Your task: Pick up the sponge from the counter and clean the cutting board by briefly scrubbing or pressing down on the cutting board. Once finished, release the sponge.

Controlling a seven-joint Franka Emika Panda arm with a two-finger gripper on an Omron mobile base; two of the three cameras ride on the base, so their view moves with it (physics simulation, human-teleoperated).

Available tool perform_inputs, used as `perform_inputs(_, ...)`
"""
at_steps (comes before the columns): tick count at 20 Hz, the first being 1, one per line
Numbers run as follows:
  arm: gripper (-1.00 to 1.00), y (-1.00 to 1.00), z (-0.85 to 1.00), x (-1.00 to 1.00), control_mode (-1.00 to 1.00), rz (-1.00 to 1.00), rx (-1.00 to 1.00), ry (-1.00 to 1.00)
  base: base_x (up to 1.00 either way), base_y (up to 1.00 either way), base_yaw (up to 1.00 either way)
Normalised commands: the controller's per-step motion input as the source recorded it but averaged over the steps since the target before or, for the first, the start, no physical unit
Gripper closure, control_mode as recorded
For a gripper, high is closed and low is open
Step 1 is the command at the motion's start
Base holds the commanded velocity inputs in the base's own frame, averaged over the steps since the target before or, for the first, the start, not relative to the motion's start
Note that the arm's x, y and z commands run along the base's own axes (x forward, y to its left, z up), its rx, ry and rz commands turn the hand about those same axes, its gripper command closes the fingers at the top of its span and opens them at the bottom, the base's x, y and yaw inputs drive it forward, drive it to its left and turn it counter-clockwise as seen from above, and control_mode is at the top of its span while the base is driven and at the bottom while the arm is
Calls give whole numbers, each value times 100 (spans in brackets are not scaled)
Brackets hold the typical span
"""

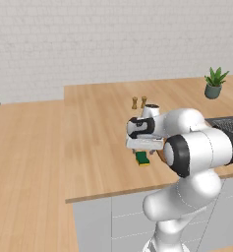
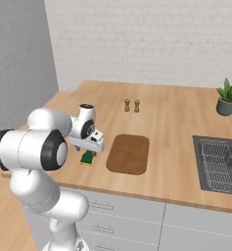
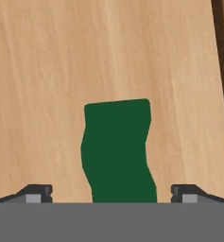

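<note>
In the right base view the gripper point(image 2: 89, 148) hangs over the near left part of the surface point(image 2: 176, 122), directly above the sponge point(image 2: 87, 158), which lies flat on the wood, clear of the fingers. The hand view looks straight down on the sponge's dark green top point(image 3: 118, 151), with the fingertips point(image 3: 38, 193) spread wide on either side of it, holding nothing. Just right of the sponge lies the cutting board point(image 2: 128, 153), not touching it. Farther back stand two small wooden shakers point(image 2: 131, 105). At the right edge sits a sink point(image 2: 220, 164), with a potted plant point(image 2: 227, 97) beyond it.
</note>
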Motion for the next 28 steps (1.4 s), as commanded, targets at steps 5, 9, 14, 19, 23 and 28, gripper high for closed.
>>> perform_inputs(5, -100, 0, -27, 0, -100, -7, 0, 0, 0, 0, 0)
perform_inputs(9, -100, 0, -16, 6, -100, -7, 0, 0, 0, 0, 0)
perform_inputs(14, -100, 0, -5, 16, -100, -6, 0, 0, 0, 0, 0)
perform_inputs(19, -100, 12, -19, 17, -100, -7, 0, 0, 0, 0, 0)
perform_inputs(23, -100, 5, -14, 13, -100, -6, 0, 0, 0, 0, 0)
perform_inputs(28, -100, 0, -11, 0, -100, -3, 0, 0, 0, 0, 0)
